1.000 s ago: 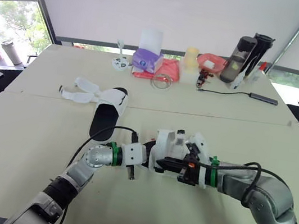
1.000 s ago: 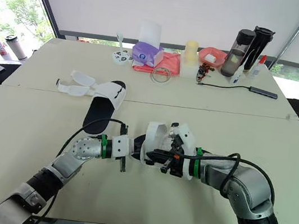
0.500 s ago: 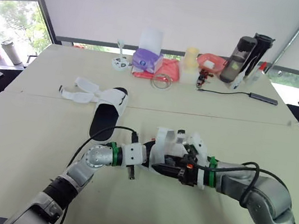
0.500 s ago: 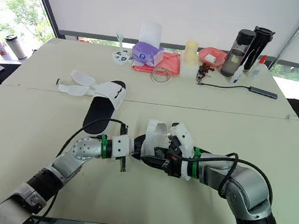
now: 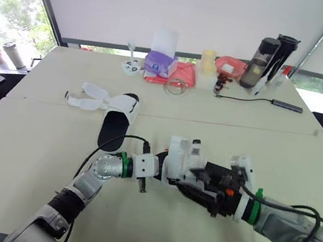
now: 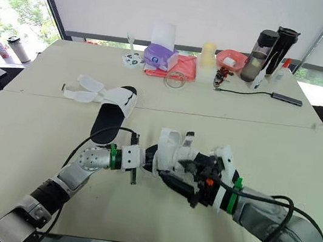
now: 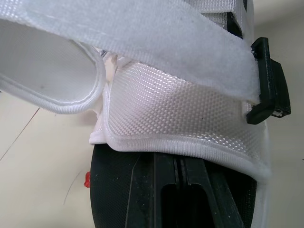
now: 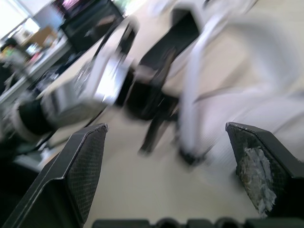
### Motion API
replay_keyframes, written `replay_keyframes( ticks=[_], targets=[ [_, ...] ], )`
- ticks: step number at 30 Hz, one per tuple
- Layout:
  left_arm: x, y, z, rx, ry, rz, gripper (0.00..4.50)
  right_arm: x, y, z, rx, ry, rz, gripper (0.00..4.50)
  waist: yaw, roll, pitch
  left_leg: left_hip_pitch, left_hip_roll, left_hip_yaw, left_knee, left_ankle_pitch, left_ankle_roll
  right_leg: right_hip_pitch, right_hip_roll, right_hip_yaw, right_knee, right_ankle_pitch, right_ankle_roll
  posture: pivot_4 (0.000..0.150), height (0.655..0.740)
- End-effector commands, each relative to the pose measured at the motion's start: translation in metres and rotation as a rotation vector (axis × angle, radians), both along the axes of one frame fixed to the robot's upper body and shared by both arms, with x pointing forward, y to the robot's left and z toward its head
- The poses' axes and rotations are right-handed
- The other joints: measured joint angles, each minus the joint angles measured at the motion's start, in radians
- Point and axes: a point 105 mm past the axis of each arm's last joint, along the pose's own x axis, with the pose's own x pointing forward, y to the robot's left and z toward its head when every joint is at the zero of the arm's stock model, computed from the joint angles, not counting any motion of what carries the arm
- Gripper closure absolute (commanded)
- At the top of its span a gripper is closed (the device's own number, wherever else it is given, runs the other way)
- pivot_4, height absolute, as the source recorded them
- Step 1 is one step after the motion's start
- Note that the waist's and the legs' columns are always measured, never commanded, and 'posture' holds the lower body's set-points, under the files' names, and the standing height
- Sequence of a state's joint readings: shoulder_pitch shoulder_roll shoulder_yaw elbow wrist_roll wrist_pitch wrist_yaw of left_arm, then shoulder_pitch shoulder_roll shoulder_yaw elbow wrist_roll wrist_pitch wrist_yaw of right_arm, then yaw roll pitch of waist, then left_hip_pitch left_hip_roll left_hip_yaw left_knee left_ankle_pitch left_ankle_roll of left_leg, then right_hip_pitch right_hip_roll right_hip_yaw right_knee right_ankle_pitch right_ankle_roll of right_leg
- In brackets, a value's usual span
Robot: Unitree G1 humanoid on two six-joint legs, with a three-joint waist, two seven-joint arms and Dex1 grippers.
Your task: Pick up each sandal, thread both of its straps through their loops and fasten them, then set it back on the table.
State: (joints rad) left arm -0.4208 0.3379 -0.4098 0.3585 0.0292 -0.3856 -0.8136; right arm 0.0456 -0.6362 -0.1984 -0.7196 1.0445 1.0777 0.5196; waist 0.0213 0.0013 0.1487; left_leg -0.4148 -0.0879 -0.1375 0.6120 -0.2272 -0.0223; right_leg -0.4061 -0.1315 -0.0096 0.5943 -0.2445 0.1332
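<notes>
- The left gripper (image 5: pixel 165 167) is clamped on the black sole of the white sandal (image 5: pixel 179 156), held low near the middle of the table (image 5: pixel 33 156). A hard tug could twist the sandal out.
- The right gripper (image 5: pixel 187 179) is spread wide and holds nothing, close beside the straps. Closing off-target would pinch the upper instead.
- The loose strap (image 7: pixel 142 42) crosses the black loop (image 7: pixel 268 80), seemingly unthreaded, though that is hard to judge. It may stick down early.

right gripper (image 5: pixel 189 179) let go of the sandal (image 5: pixel 177 154) strap and backed off to the right and slightly up, fingers now spread wide
</notes>
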Motion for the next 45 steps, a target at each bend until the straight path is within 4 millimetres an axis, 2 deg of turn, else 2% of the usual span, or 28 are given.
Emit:
replay_keyframes(
  ticks=[1,3,5,11,19,25,27,29,34,35,45],
  targets=[
    [0.003,0.025,-0.051,0.148,0.167,0.091,4.50,-0.012,0.011,-0.013,0.011,0.061,0.043,0.22,0.000,-0.002,0.001,0.001,0.000,0.000,0.000,0.000,0.000,0.001,0.000,-0.001,-0.001,0.000,0.000,0.150,0.7400],
    [0.004,0.025,-0.051,0.147,0.166,0.088,4.50,-0.010,0.013,-0.018,0.011,0.069,0.036,0.22,-0.007,0.008,-0.002,-0.005,0.004,0.000,0.001,0.000,0.000,0.001,-0.001,-0.007,-0.009,0.000,0.000,0.150,0.7400],
    [0.004,0.025,-0.051,0.146,0.166,0.084,4.50,-0.008,0.014,-0.023,0.008,0.074,0.028,0.22,-0.008,0.008,-0.001,-0.013,0.009,0.003,0.000,0.000,0.000,0.004,-0.002,-0.018,-0.018,0.001,-0.001,0.150,0.7400],
    [0.004,0.025,-0.051,0.145,0.170,0.078,4.50,0.012,0.010,-0.031,0.027,0.070,-0.071,0.22,-0.008,0.012,-0.002,-0.016,0.018,0.004,-0.002,0.000,0.000,0.009,0.000,-0.028,-0.029,0.003,-0.004,0.150,0.7400],
    [0.003,0.025,-0.051,0.143,0.174,0.072,4.50,0.016,0.017,-0.025,0.092,0.069,-0.089,0.22,-0.007,0.013,-0.002,-0.011,0.017,0.005,-0.001,0.000,0.000,0.009,-0.002,-0.030,-0.027,0.003,-0.004,0.150,0.7400],
    [0.002,0.025,-0.051,0.144,0.176,0.071,4.50,0.020,0.027,-0.014,0.155,0.062,-0.089,0.22,-0.007,0.011,-0.001,-0.010,0.016,0.005,0.001,0.000,0.000,0.006,-0.002,-0.030,-0.015,0.003,-0.004,0.150,0.7400],
    [0.002,0.025,-0.051,0.143,0.177,0.071,4.50,0.022,0.028,-0.013,0.162,0.063,-0.094,0.73,-0.007,0.011,-0.001,-0.010,0.016,0.004,0.001,0.000,0.000,0.007,-0.002,-0.030,-0.012,0.003,-0.004,0.150,0.7400],
    [0.002,0.024,-0.052,0.142,0.178,0.071,4.50,0.023,0.028,-0.011,0.175,0.067,-0.100,1.53,-0.007,0.011,-0.001,-0.010,0.016,0.004,0.001,0.000,0.000,0.005,-0.002,-0.030,-0.011,0.003,-0.005,0.150,0.7400],
    [0.001,0.024,-0.052,0.139,0.178,0.073,4.50,0.024,0.030,-0.014,0.167,0.089,-0.105,4.14,-0.007,0.011,-0.001,-0.010,0.016,0.004,0.001,0.000,0.000,0.003,-0.002,-0.030,-0.011,0.003,-0.005,0.150,0.7400],
    [0.001,0.024,-0.052,0.138,0.178,0.075,4.50,0.024,0.030,-0.016,0.159,0.097,-0.105,4.45,-0.006,0.011,-0.001,-0.010,0.016,0.004,0.001,0.000,0.000,0.003,-0.002,-0.030,-0.011,0.003,-0.005,0.150,0.7400],
    [0.001,0.025,-0.053,0.142,0.178,0.078,4.50,0.001,0.027,-0.043,0.042,0.219,-0.027,4.45,-0.007,0.011,-0.001,-0.005,0.016,0.004,0.001,0.000,0.000,0.006,-0.002,-0.030,-0.007,0.003,-0.005,0.150,0.7400]
  ],
)
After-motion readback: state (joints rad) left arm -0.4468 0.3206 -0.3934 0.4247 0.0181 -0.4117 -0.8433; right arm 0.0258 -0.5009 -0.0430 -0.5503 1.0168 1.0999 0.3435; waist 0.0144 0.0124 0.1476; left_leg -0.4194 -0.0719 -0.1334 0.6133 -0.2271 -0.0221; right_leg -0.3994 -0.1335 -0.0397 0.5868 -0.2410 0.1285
